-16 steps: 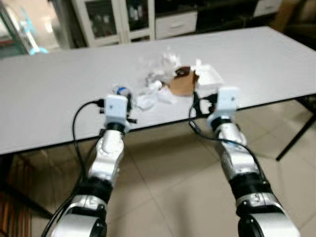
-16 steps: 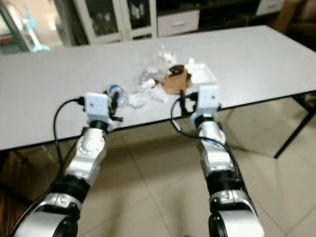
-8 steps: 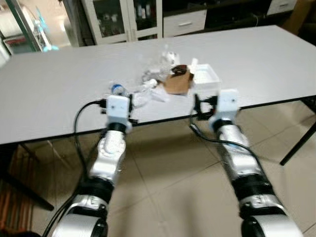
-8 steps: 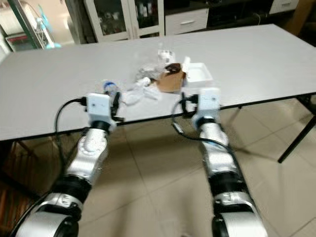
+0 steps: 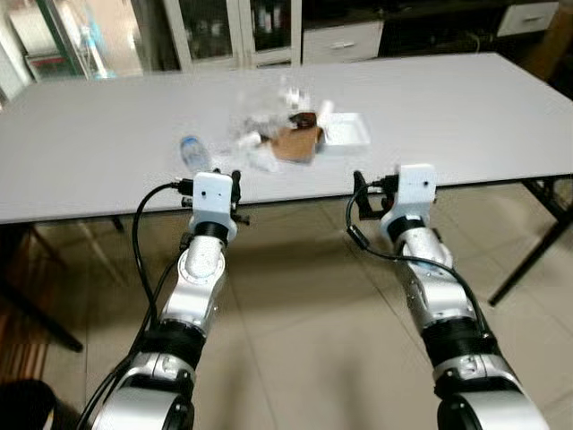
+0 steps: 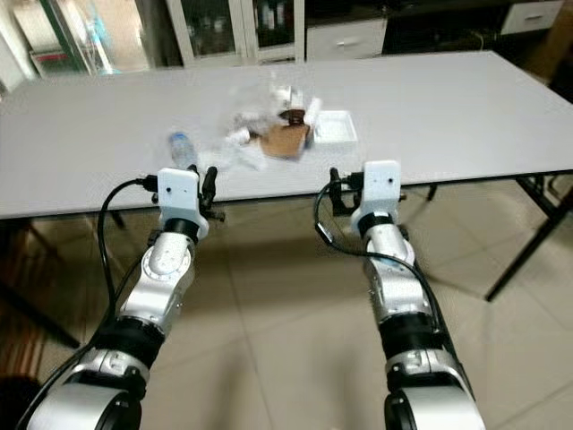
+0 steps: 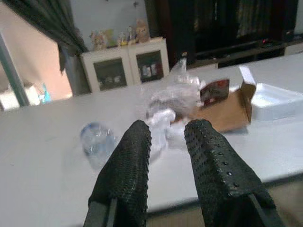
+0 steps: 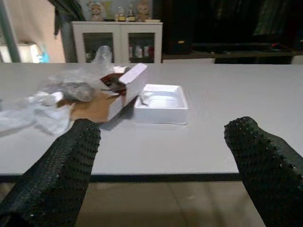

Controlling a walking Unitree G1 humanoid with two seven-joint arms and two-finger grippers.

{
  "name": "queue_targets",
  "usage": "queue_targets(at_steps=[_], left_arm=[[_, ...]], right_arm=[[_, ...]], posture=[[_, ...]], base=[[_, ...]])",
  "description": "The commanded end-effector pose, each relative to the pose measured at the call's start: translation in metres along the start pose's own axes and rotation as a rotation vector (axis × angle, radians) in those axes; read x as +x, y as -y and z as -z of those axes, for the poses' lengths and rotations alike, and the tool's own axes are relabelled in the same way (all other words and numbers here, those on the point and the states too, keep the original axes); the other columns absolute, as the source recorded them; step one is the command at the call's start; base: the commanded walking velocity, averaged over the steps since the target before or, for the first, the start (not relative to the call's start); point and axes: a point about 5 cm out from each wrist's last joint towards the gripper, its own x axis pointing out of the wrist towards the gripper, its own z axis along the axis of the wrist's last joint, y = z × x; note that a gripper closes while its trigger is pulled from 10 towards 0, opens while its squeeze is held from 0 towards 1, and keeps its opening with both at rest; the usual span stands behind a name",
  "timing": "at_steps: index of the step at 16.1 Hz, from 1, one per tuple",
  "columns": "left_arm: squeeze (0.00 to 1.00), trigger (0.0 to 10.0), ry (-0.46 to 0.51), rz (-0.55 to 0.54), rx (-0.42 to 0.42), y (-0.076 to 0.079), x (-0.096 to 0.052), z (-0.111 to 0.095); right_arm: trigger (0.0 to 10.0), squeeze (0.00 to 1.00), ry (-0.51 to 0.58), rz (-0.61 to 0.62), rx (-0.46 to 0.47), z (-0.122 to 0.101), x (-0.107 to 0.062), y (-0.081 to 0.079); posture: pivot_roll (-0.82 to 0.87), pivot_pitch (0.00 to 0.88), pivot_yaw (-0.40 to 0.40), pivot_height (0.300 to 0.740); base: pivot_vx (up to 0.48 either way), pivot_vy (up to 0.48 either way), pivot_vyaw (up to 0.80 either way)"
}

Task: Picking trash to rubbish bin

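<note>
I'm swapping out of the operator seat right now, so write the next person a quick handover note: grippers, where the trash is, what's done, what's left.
Left gripper: raised short of the table edge, fingers a little apart, holding nothing.
Right gripper: also short of the edge, fingers wide open, holding nothing.
Trash: all on the white table. A plastic bottle lies nearest the left gripper; beside it crumpled plastic wrap, an open brown cardboard box and a white foam tray.
Done: nothing picked up yet.
Left: grasp every piece and carry it to the bin, which is yet to be located.
</note>
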Motion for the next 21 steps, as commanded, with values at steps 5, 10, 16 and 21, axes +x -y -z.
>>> queue_targets(at_steps=[5, 10, 16, 21], left_arm=[[0.0, 10.0, -0.001, -0.024, -0.001, -0.0046, 0.0016, -0.0015], [0.0, 10.0, -0.015, -0.029, -0.048, -0.0047, 0.0025, -0.0007], [0.0, 10.0, -0.028, -0.036, -0.038, -0.006, 0.0019, 0.0012], [0.0, 10.0, -0.025, -0.028, -0.006, -0.005, 0.0029, 0.0001]], right_arm=[[10.0, 0.0, 0.007, -0.023, 0.0, -0.0035, 0.0015, -0.0059], [10.0, 0.0, 0.004, -0.02, 0.006, -0.0029, 0.0013, -0.0058], [10.0, 0.0, -0.005, -0.023, 0.006, -0.0012, 0.0005, -0.0057], [10.0, 0.0, -0.006, -0.023, 0.009, -0.0014, 0.0011, -0.006]], posture=[[-0.05, 0.004, 0.045, 0.74], [-0.05, 0.001, 0.047, 0.74], [-0.05, 0.016, 0.044, 0.74], [-0.05, 0.016, 0.045, 0.74]], base=[[0.0, 0.0, 0.0], [0.0, 0.131, 0.0], [0.0, 0.447, 0.0], [0.0, 0.143, 0.0]])
